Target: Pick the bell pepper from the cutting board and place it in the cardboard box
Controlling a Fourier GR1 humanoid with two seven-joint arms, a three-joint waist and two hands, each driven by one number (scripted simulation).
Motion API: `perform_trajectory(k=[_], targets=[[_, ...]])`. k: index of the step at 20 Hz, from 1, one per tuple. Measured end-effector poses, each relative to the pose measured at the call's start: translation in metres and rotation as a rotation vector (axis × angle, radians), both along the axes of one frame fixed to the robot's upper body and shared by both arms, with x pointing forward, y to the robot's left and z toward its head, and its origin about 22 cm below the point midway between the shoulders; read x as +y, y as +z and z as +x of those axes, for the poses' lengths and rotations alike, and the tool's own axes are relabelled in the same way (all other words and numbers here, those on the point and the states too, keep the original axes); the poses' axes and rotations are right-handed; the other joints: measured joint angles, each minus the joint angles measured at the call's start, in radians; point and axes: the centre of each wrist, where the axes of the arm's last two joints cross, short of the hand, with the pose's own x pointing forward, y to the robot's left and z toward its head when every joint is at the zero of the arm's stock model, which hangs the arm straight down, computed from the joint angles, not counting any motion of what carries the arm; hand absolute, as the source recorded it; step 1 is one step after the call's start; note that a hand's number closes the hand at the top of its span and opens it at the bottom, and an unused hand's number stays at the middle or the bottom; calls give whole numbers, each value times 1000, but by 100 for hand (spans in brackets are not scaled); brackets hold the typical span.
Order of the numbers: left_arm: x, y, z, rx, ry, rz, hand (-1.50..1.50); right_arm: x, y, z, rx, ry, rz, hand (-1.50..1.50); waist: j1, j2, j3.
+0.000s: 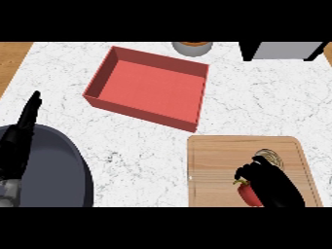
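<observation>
While the red bell pepper [249, 194] lies at the near edge of the wooden cutting board [219, 165], the right hand [272, 181] is bent over it from the right, its black fingers curled round the pepper so that only the pepper's left side and a bit of green stem show. The board sits at the near right of the white marble counter [139, 146]. Just beyond the hand, a pale ringed mark shows on the board. The red-lined cardboard box [150, 87] stands open, turned at an angle, farther away and to the left of the board, its near right corner almost touching it. At the far left, the left hand [14, 146] rests with straight fingers pointing away, holding nothing, above a dark grey rounded object [61, 170]. At the far edge stand a round container [192, 48] and a grey-and-black appliance [283, 50]. No writing can be read anywhere.
</observation>
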Motion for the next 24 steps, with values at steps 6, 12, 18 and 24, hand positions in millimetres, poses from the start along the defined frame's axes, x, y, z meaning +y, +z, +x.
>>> perform_trajectory(k=[6, 12, 18, 24], targets=[[3, -2, -1, -1, -1, 2, 0, 2, 2, 4, -165, 19, -17, 150, -3, 1, 1], [-2, -1, 0, -10, -8, 7, 0, -2, 13, 23, -259, 49, 12, 150, 5, 4, 3], [-19, 8, 14, -44, -76, -8, 0, -32, 54, 112, -255, 75, 32, 150, 83, 37, 2], [-24, 7, 18, -52, -98, -4, 0, -63, 104, 178, -297, 88, 99, 150, 103, 40, 4]])
